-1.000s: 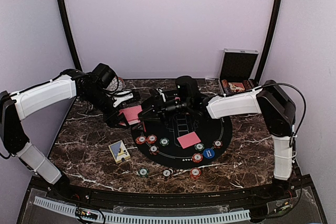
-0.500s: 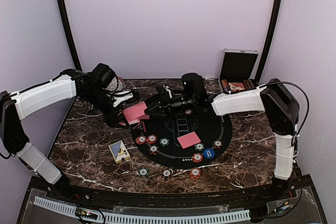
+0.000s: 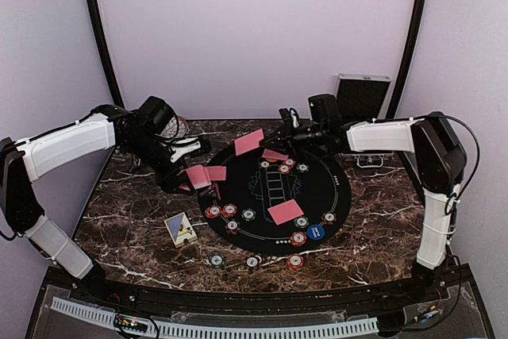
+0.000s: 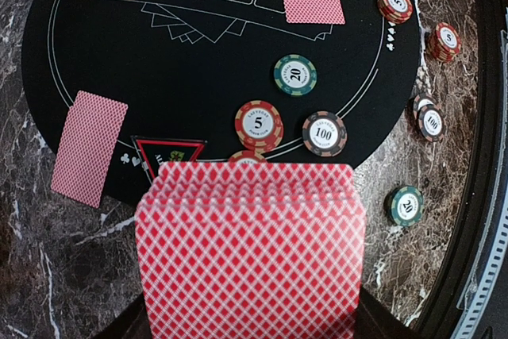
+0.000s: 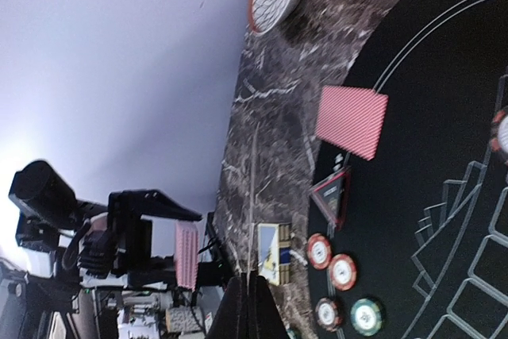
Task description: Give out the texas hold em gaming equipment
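The right arm [image 3: 381, 134] has been drawn back from the deck [image 4: 250, 252] toward the far right of the mat [image 3: 333, 188]. The right pincer [image 5: 246, 307] has been closed. A card [image 3: 248, 142] at the mat's far-left rim, earlier hidden under the arm, has been uncovered.

Deck [image 4: 250, 252]: red diamond-backed cards, fanned, backs up, clamped in my left claw [image 3: 187, 174] beside the black mat [image 3: 325, 192].
Single cards, all face down: mid-mat card [image 3: 285, 212]; rim card [image 3: 248, 142] lying across the mat's far-left edge; far card [image 3: 275, 155].
Chips on the mat: left cluster [image 3: 229, 210], near cluster [image 3: 298, 238], far cluster [image 3: 284, 167].
Off-mat chips [image 3: 252, 261]: a green single, a black pair and a small red stack on the marble [image 3: 135, 204].
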{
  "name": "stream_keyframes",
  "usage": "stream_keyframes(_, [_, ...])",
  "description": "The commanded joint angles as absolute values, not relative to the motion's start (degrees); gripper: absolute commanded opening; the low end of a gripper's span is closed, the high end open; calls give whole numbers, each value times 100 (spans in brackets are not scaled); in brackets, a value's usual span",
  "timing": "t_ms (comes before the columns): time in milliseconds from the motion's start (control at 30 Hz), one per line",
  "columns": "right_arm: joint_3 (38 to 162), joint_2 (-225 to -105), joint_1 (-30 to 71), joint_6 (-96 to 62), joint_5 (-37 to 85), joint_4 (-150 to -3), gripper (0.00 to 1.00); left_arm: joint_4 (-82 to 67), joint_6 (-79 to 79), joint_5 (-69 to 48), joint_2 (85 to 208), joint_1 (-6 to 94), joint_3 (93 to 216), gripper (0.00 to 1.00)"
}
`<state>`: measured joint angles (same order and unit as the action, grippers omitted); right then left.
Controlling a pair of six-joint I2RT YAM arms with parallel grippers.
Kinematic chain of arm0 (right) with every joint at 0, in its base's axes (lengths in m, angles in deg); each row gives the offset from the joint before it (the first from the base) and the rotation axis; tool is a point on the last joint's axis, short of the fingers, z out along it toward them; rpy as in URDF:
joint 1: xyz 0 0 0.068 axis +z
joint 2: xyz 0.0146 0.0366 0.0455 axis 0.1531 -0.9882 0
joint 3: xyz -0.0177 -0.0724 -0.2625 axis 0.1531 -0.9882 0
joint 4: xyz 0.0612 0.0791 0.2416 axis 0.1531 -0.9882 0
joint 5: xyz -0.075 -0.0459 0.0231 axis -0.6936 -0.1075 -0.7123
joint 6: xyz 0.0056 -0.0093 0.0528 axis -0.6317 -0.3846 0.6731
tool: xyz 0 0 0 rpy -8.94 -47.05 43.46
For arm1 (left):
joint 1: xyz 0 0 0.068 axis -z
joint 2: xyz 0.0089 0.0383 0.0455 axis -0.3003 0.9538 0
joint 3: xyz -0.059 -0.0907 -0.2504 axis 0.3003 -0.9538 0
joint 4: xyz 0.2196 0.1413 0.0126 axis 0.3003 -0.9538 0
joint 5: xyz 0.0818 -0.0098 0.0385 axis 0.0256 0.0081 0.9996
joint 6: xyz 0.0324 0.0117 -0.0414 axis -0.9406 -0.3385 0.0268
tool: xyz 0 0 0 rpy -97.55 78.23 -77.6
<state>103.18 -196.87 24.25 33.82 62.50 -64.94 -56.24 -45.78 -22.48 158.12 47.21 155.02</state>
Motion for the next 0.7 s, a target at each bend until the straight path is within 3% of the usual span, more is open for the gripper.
stream_keyframes(0, [10916, -20035, 2066, 2251, 5523, -7785, 0, -5716, -4614, -2286, 15628, 4692, 15477, 0])
stream_keyframes(433, [11882, -21302, 1689, 2203, 4624, -8071, 0, -5758, -4580, -2376, 15666, 4688, 15522, 0])
stream_keyframes(667, [11939, -21376, 1629, 2199, 4353, -8107, 0, -5756, -4592, -2390, 15656, 4692, 15513, 0])
